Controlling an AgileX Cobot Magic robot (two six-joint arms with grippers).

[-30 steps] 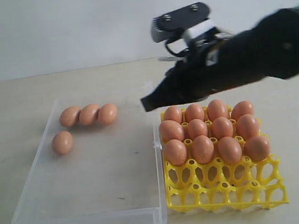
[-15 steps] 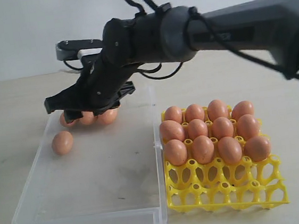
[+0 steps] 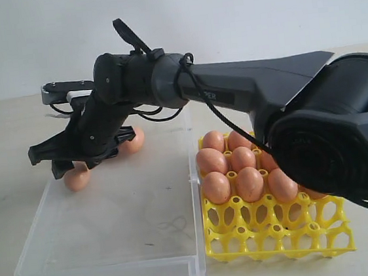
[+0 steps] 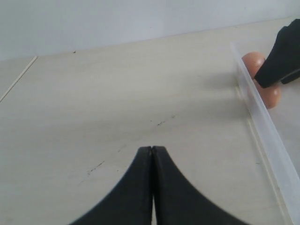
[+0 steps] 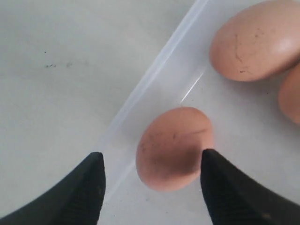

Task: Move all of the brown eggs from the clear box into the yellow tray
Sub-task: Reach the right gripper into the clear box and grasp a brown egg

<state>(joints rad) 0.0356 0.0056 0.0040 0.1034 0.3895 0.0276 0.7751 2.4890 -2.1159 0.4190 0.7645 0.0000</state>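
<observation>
Your right claw point(image 5: 151, 158), wide open and empty, hovers over 1 orange-brown egg point(image 5: 174, 147) in the clear plastic box point(image 5: 159, 65); lower, close gently.

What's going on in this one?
The right gripper reaches across into the clear box, jaws open on either side of a lone brown egg by the box wall; it is not gripped yet. At least two more eggs lie nearby in the box. The yellow tray already holds several eggs, partly hidden by the arm, with its near cups empty. The left gripper is shut and idle over the bare table outside the box.
</observation>
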